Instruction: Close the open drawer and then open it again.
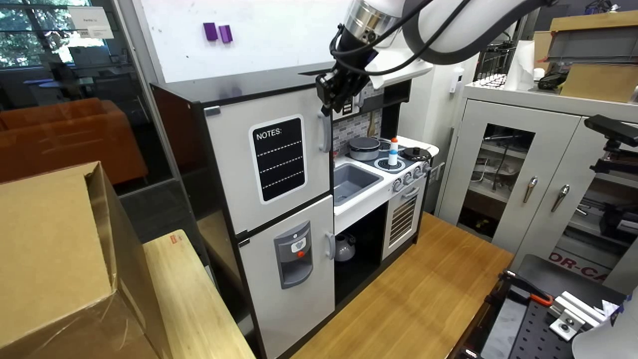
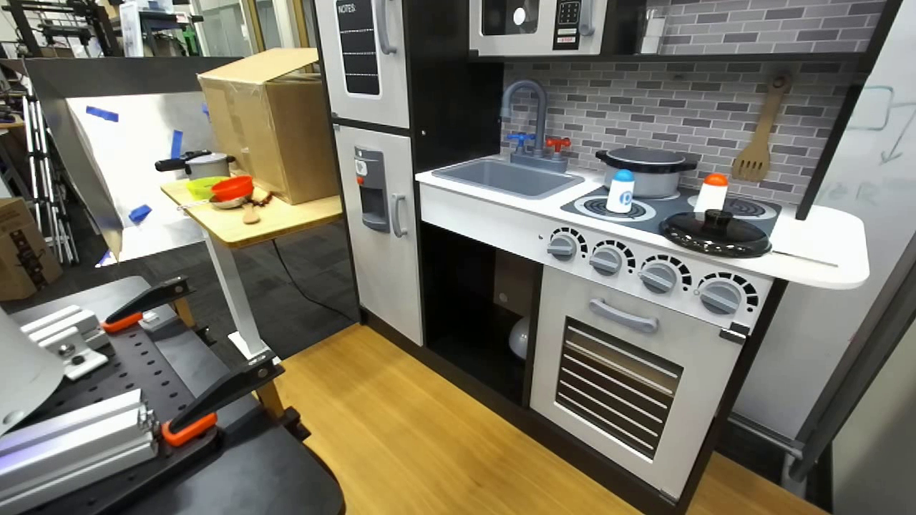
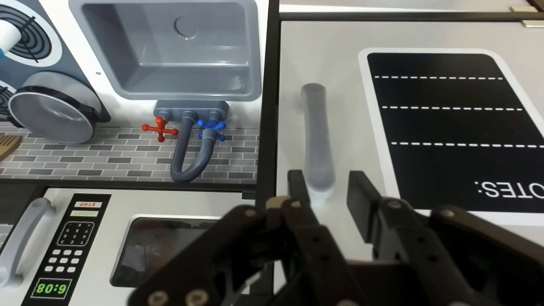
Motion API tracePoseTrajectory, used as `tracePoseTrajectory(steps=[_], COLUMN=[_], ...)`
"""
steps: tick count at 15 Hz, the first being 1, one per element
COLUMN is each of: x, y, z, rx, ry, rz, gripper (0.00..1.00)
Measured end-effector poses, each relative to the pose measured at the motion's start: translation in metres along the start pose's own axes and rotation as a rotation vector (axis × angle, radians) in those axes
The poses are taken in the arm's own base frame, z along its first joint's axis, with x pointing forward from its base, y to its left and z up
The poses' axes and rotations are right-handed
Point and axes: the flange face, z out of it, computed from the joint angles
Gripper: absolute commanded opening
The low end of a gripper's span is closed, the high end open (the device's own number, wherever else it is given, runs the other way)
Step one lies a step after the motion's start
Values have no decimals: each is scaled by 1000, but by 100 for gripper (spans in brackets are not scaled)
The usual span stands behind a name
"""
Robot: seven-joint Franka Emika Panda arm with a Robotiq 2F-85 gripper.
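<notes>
Toy-fridge upper door [image 1: 275,158] stands closed, facing the gripper [image 3: 329,187]; the 2 fingers [image 3: 363,195] are spread, and the upper end of the grey bar handle [image 3: 318,136] shows between them. Contact cannot be determined.

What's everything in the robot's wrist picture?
Notes door: one, white, above lower door
Lower door: one, white, underneath
Notes board: one, black, on notes door
Microwave: one, white, above sink
Handles: two, grey, on notes door and microwave
Sink: one, grey, in white counter
Faucet: one, grey, behind sink
Taps: two, red and blue, beside faucet
Burners: two, black and white, on stove
Pot: one, grey, on stove
Bottle: one, white, on burner
Spatula: one, brown, against grey tiles
Gripper: one, black, open, near notes door
</notes>
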Motion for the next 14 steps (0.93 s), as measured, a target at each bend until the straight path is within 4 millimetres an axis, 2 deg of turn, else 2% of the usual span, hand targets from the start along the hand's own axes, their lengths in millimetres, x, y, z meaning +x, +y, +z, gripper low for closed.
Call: tracePoseTrajectory(steps=[10, 11, 12, 14], x=[0, 0, 0, 0], y=[0, 0, 0, 0], z=[0, 0, 0, 1], rx=[0, 0, 0, 0], ry=[-1, -1, -1, -1], rz=[0, 0, 0, 0], gripper=[33, 58, 58, 69])
